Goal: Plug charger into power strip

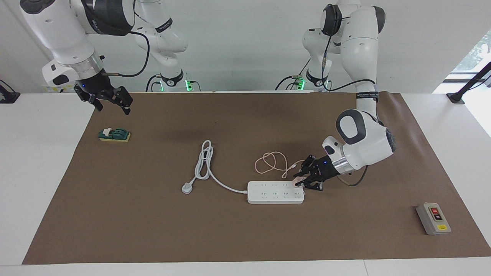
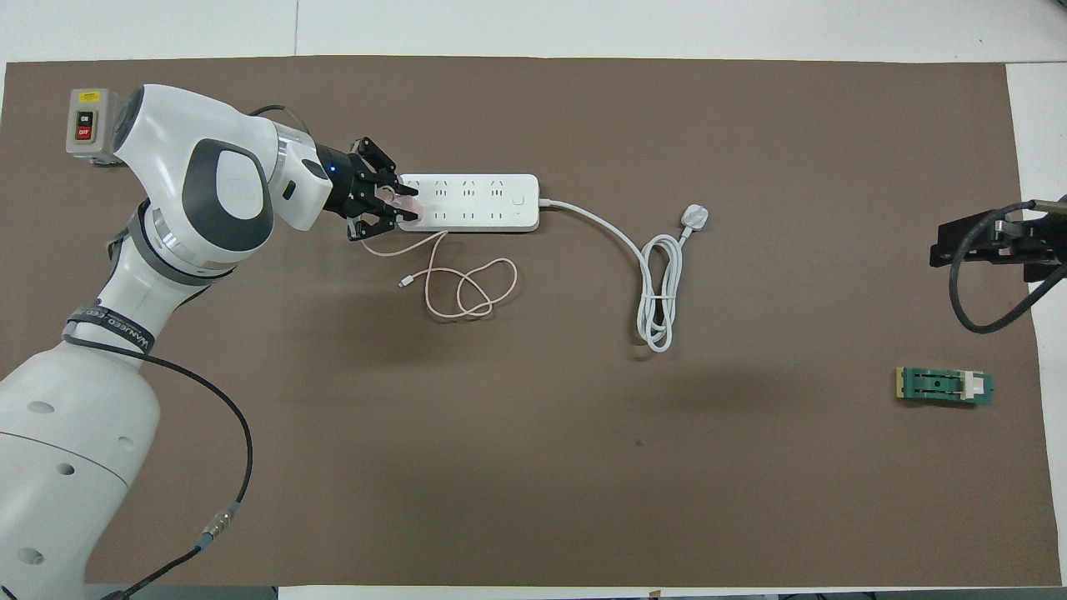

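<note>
The left end effector (image 1: 299,182) is clamped on the pink charger (image 1: 297,180), pressing it onto the end of the power strip (image 1: 275,192) beneath it. The right end effector (image 1: 115,100) waits wide open, well apart, holding nothing.

Left arm extended low, wrist angled steeply down; left hand (image 1: 300,181) clamped tight. Right hand (image 1: 111,100) waits raised, fingers spread.

A plain white wall (image 1: 238,46) runs along the far edge of the white table (image 1: 42,168), and a brown mat (image 1: 245,230) covers most of the tabletop. Daylight comes through a window (image 1: 473,53) at the far right corner.
</note>
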